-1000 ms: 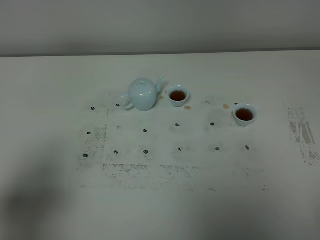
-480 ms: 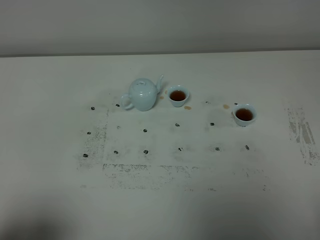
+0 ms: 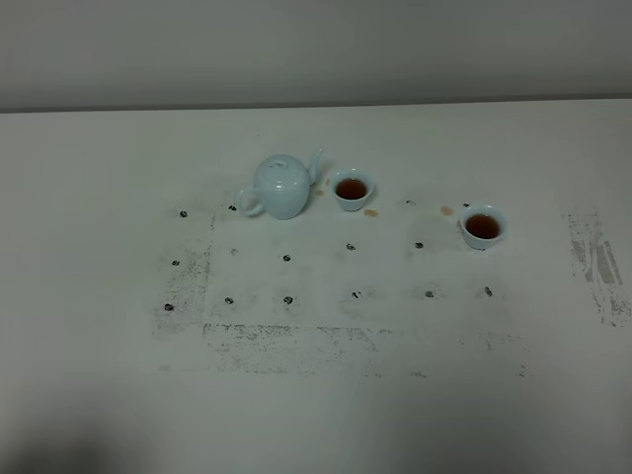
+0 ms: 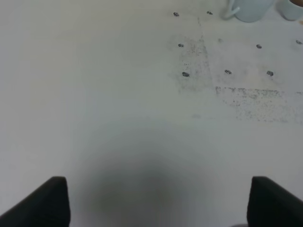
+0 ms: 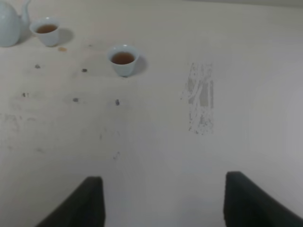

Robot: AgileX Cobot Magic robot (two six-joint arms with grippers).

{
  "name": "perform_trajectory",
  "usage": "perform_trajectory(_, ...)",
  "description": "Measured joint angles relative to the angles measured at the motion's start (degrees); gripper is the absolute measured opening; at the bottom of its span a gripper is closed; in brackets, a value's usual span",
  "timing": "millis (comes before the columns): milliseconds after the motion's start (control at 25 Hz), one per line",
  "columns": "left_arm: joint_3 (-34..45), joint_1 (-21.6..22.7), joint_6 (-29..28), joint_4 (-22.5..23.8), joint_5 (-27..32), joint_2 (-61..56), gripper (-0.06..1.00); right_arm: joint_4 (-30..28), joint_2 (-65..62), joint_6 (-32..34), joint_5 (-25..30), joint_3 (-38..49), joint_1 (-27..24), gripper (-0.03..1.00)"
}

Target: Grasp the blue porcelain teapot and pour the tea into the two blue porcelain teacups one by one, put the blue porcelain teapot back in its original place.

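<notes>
The blue porcelain teapot (image 3: 281,186) stands upright on the table (image 3: 99,296), its spout toward a teacup (image 3: 352,190) holding brown tea. The other teacup (image 3: 482,226), also holding tea, sits further right. The right wrist view shows the teapot (image 5: 9,27) at its edge and both teacups (image 5: 46,31) (image 5: 123,60). The teapot's base (image 4: 251,9) just enters the left wrist view. My left gripper (image 4: 156,201) and right gripper (image 5: 163,201) are open over bare table, far from the pieces. Neither arm appears in the exterior high view.
Small dark marker dots (image 3: 287,258) form a grid on the tabletop, with scuffed grey patches (image 3: 592,259) around them. Small tea drips (image 3: 370,211) lie near the cups. A wall (image 3: 316,49) rises behind the table's far edge.
A shadow at the lower left of the table has shrunk away toward the frame's edge. Teapot and cups have not moved.
</notes>
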Motion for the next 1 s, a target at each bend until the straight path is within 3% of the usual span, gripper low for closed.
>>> perform_trajectory(1000,0.0,0.0,0.0,0.0,-0.1,0.0,0.07,0.0,0.0,-0.1,0.0,0.0,0.0,0.52)
